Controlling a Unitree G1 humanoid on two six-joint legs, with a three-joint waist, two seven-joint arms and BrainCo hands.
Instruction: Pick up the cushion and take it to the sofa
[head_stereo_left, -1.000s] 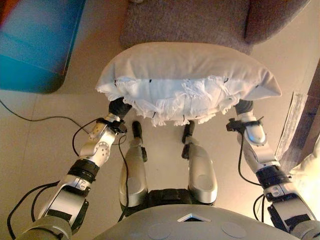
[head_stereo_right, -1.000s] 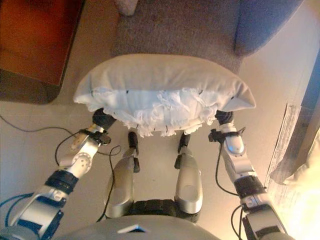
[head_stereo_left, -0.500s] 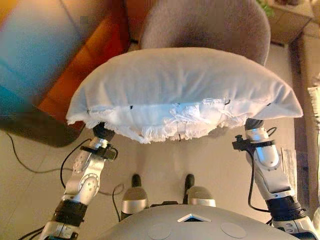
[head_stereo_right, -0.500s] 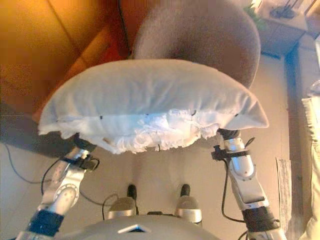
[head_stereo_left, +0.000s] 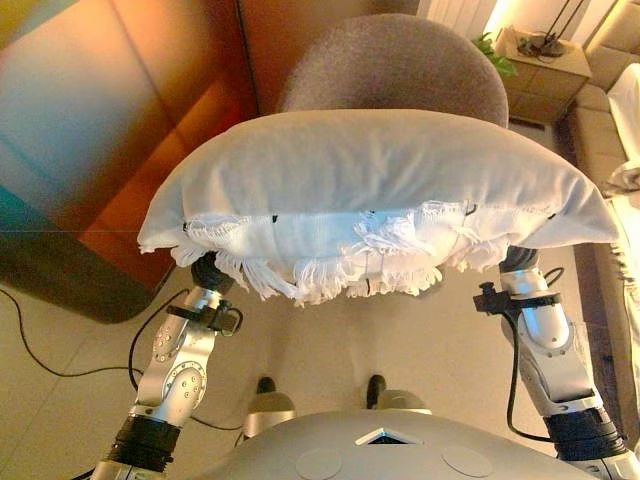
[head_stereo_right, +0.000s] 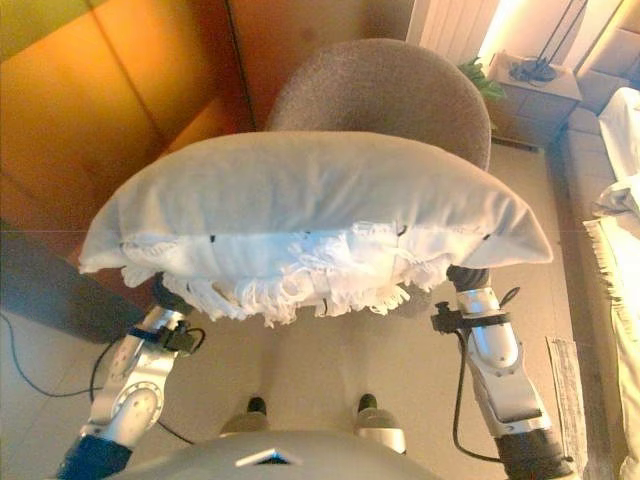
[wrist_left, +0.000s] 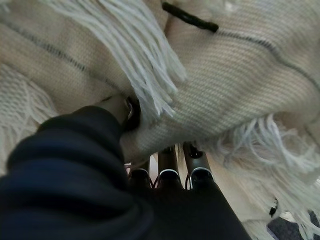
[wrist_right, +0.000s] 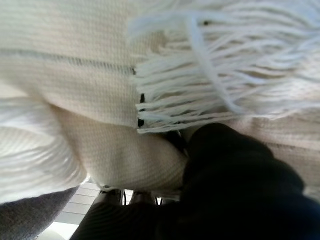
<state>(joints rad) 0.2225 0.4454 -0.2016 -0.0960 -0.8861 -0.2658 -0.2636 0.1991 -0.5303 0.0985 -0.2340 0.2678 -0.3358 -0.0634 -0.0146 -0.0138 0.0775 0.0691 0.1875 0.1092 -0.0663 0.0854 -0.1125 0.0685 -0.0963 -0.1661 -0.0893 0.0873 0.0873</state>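
Cushion (head_stereo_left: 370, 190) carried in front of the robot is what fills the near field: a white, fringed cushion held up off everything, level across both arms, its tasselled edge hanging toward the robot. Each hand sits under one end of it. The left hand (wrist_left: 170, 170) shows in its own wrist view with its fingers running forward and pressed up into the woven fabric, but their tips are lost against the cloth, so I cannot tell whether they lie flat as a support or curl into a grip. The right hand (wrist_right: 235, 170) is much the same: its dark cover and parts of its fingers show, buried against the underside, the fingertips hidden. Pick-up looks finished, then, and the carrying step is in hand. Beyond the cushion stands a grey upholstered chair (head_stereo_left: 395, 60), directly ahead, with a wooden panel (head_stereo_left: 110, 110) off to the left. Further still, on the right, a pale sofa (head_stereo_right: 612, 110) edges into view past a small side table (head_stereo_left: 540, 62). Next move probably calls for turning right and walking round the chair, keeping both arms level so the cushion does not slide off.
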